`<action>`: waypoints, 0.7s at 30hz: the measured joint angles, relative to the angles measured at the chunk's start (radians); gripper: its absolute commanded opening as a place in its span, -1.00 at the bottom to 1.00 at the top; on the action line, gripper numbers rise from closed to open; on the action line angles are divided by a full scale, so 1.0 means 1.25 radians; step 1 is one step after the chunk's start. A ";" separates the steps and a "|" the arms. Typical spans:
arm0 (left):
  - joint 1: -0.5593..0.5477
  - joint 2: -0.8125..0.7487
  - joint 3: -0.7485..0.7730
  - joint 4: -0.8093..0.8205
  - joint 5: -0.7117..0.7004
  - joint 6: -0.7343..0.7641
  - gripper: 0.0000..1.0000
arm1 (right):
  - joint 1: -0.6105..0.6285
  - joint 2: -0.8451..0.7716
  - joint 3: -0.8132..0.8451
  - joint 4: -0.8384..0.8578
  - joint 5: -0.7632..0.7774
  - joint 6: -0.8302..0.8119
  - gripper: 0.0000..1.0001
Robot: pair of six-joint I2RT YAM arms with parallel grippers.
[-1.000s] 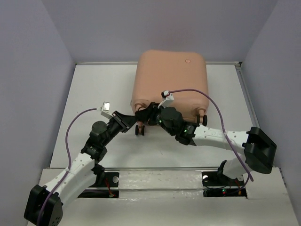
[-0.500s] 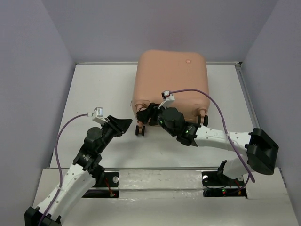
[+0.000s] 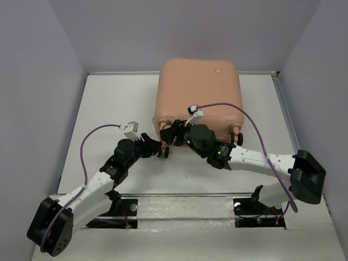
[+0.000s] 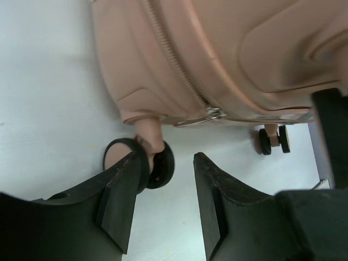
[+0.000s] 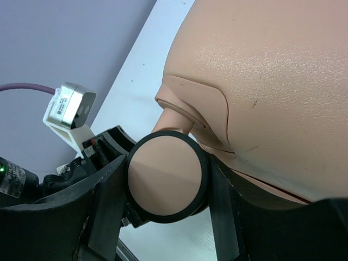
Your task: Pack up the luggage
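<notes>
The right end effector [image 5: 167,166] clamps a wheel [image 5: 166,182] of the luggage [image 5: 272,70]; the left end effector [image 4: 165,162] gapes nearby.

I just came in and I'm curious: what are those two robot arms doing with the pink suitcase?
Both arms are reaching to one near corner of the pink suitcase, which lies closed on the table. The right gripper has the corner wheel showing between its fingers, though I can't tell whether it is squeezing it. The left gripper is open, right beside the wheel and just below the zipper pull.
</notes>
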 measured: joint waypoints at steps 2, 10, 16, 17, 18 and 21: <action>-0.018 0.016 0.014 0.033 0.002 0.028 0.07 | 0.000 0.000 0.000 0.000 -0.002 0.000 -0.86; -0.059 0.082 0.068 0.097 -0.008 0.105 -0.12 | 0.000 0.000 -0.003 0.006 -0.013 0.000 -0.86; -0.063 0.167 0.120 0.101 -0.032 0.152 -0.51 | -0.005 -0.001 -0.012 0.020 -0.024 0.000 -0.86; -0.064 0.176 0.127 0.100 -0.035 0.161 -0.55 | -0.005 -0.001 -0.013 0.024 -0.024 0.000 -0.86; -0.068 0.187 0.134 0.101 -0.037 0.165 -0.57 | -0.006 -0.002 -0.015 0.026 -0.024 0.000 -0.86; -0.081 0.196 0.145 0.095 -0.052 0.179 -0.57 | -0.012 -0.005 -0.027 0.041 -0.027 0.001 -0.86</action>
